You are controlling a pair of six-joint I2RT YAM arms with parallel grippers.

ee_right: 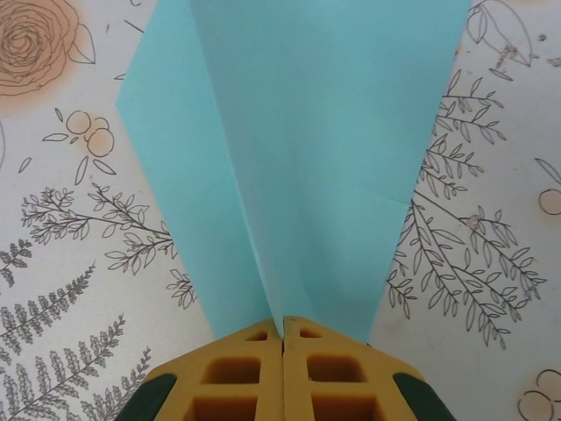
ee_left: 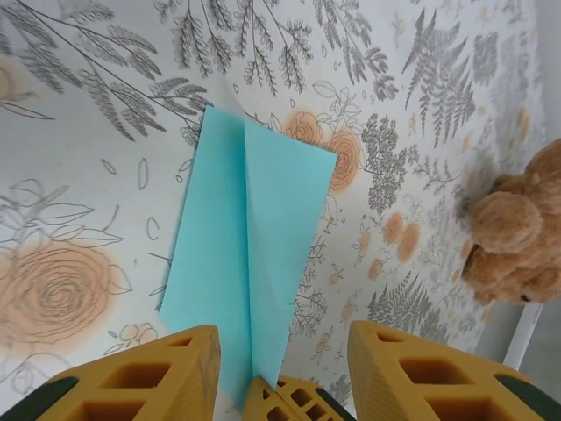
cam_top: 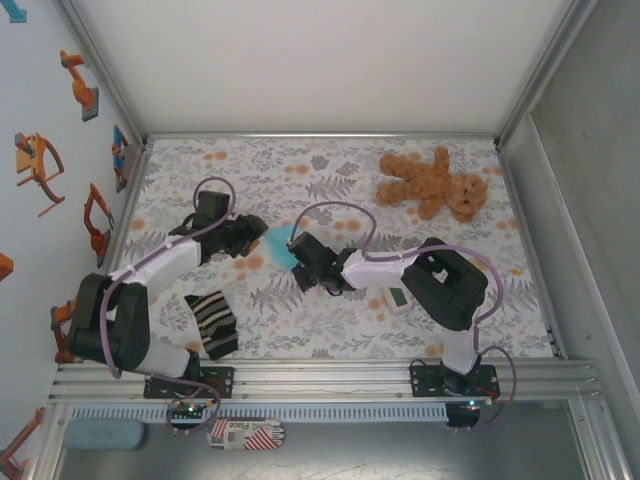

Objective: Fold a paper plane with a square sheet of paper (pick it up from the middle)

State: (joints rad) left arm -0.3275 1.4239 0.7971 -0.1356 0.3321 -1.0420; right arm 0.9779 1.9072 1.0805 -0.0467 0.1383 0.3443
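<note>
The right gripper (ee_right: 282, 338) is clenched on the narrow end of the blue paper (ee_right: 307, 132). Its two yellow fingers are pressed together with no gap, and the paper comes out from between them. The left gripper (ee_left: 282, 342) is released: its yellow fingers stand wide apart, above the table to the left of the paper, and they do not touch the paper. In the left wrist view the closed fingertips (ee_left: 280, 393) of the right gripper show between them.

The paper is folded into a long wedge. One crease runs along its length, and it gets wider away from the fingers. It is over the middle of the table (cam_top: 330, 330), between the two grippers, above a cover printed with orange flowers and grey ferns. I cannot tell if the wide end rests flat on the cover or is a little lifted.

Further out, a brown teddy bear (cam_top: 435, 180) lies at the far right of the table, well apart from the paper. A small white device (cam_top: 397, 300) lies just beside the right arm. A black-and-cream striped cloth (cam_top: 212, 322) lies near the base of the left arm.
</note>
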